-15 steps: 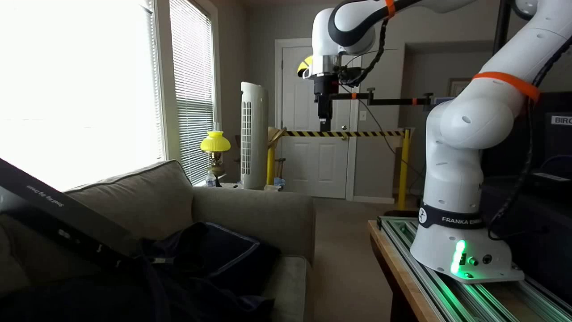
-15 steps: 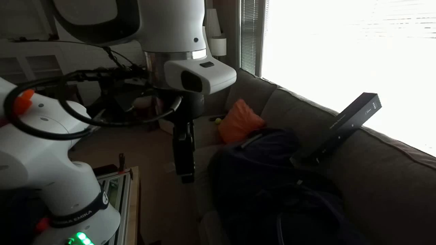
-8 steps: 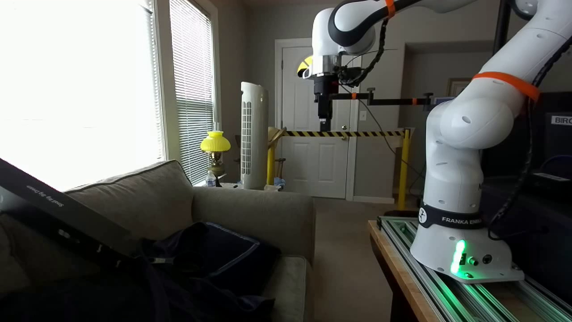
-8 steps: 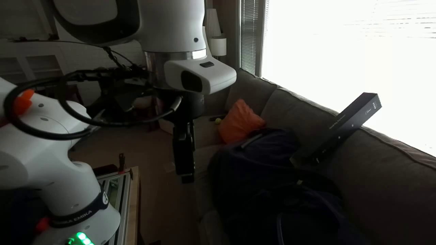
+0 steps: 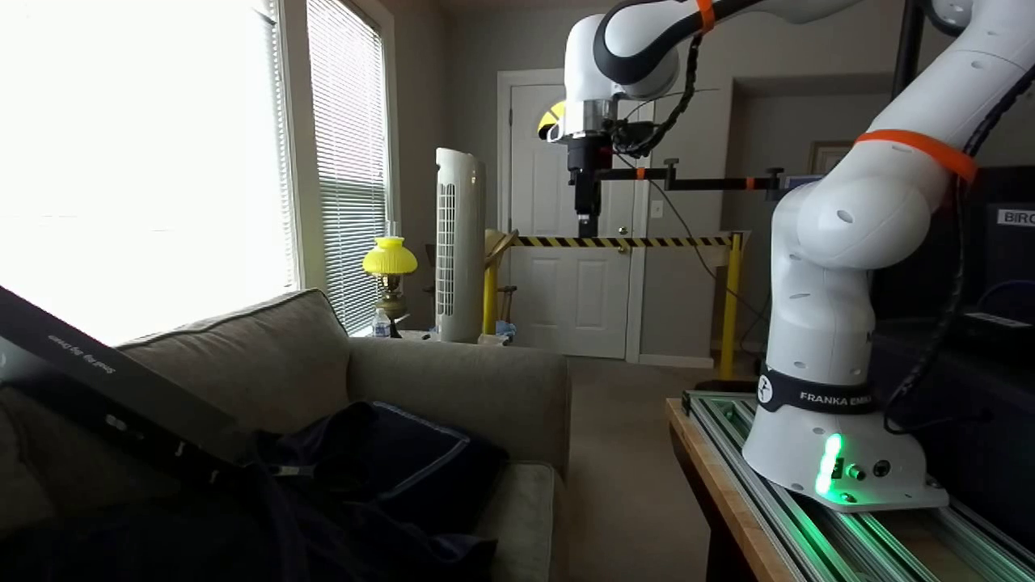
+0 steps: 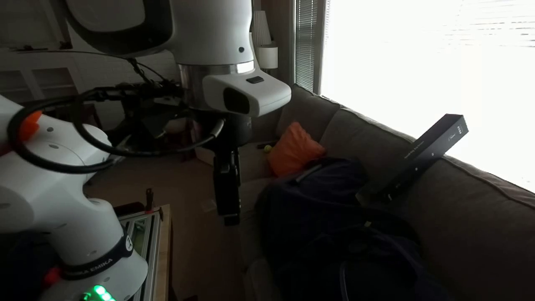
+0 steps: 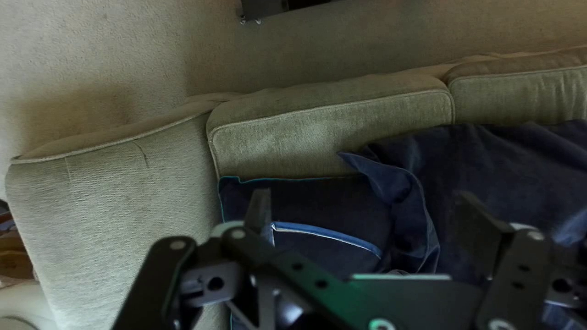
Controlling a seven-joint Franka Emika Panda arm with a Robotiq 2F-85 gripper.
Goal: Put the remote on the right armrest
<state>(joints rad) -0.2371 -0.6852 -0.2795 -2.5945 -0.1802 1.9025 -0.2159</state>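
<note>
I see no remote that I can make out; a light narrow strip (image 6: 308,172) lies on the dark cloth in an exterior view, but I cannot tell what it is. The beige sofa armrest (image 5: 461,388) stands near the door side, and it fills the left of the wrist view (image 7: 133,206). My gripper (image 7: 362,215) is open, its fingers wide apart with nothing between them. It hangs pointing down, well above the sofa, in both exterior views (image 5: 588,228) (image 6: 231,218).
Navy cloth (image 7: 495,165) covers much of the seat. A long black box (image 5: 105,372) leans on the sofa back, also in an exterior view (image 6: 430,146). An orange pillow (image 6: 294,149) lies farther along. A tower fan (image 5: 459,242) and yellow lamp (image 5: 390,257) stand behind the armrest.
The arm and gripper have shifted very slightly to the right in an exterior view. Nothing else has visibly moved.
</note>
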